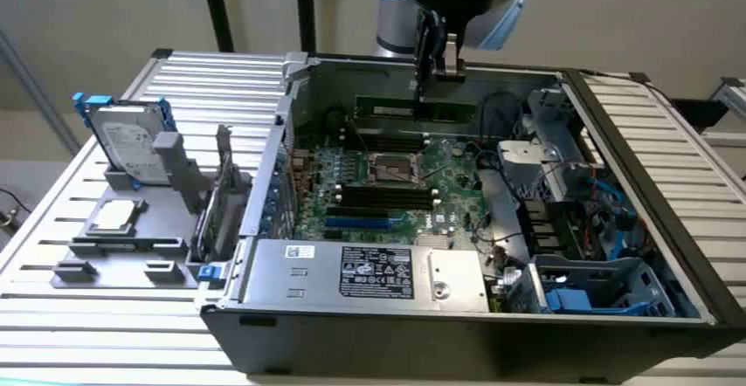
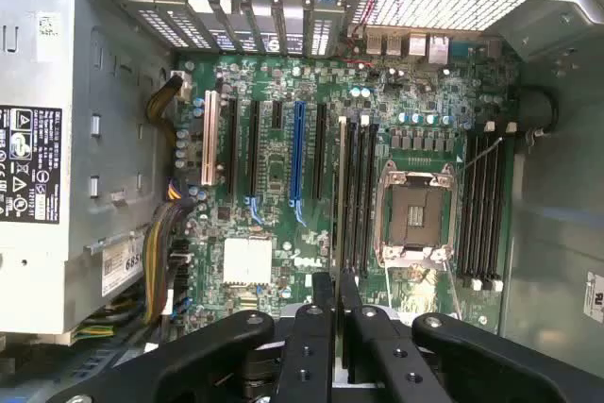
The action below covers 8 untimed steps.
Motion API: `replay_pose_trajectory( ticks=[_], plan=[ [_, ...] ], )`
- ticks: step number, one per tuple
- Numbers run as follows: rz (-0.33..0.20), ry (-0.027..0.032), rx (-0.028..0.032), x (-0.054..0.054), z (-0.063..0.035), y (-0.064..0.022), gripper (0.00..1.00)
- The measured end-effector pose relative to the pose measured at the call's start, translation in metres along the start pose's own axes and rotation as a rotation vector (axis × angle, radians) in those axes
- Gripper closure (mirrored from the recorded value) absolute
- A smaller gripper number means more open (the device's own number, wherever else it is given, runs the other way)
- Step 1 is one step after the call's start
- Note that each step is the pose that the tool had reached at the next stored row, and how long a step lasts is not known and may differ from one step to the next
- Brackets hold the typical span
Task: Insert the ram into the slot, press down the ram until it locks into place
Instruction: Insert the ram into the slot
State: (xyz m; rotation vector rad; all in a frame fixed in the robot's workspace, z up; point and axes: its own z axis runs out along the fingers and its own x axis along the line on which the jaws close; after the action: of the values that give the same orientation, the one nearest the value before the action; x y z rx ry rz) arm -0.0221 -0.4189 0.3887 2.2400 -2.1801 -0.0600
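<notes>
Six entries, from the exterior view's left to its right:

1. Grey tray (image 1: pixel 117 251), outside the case, with a hard drive (image 1: pixel 126 146) stood upright in it. Spare parts, parked well apart from the work.
2. Computer case (image 1: pixel 652 168), on its side and lidless, so the motherboard (image 1: pixel 449 172) faces up for reach from above.
3. Slot (image 1: pixel 376 196), black, one of several parallel ones beside the CPU socket (image 1: pixel 390 168). It appears empty.
4. Ram (image 1: pixel 390 106), level and on edge above the board near the far wall, touching no socket. Which socket lies beneath cannot be told.
5. Gripper (image 1: pixel 441 85), fingers (image 2: pixel 316 327) clamped on the ram about mid-length, judged so the stick hangs balanced.
6. Drive cage (image 1: pixel 583 220), well apart
</notes>
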Motion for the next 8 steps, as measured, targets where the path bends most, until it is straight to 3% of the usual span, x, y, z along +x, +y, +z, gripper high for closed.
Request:
replay_pose_trajectory(
  ticks=[8],
  plan=[
    [0.0,0.0,0.0,0.0,0.0,0.0,0.86]
  ],
)
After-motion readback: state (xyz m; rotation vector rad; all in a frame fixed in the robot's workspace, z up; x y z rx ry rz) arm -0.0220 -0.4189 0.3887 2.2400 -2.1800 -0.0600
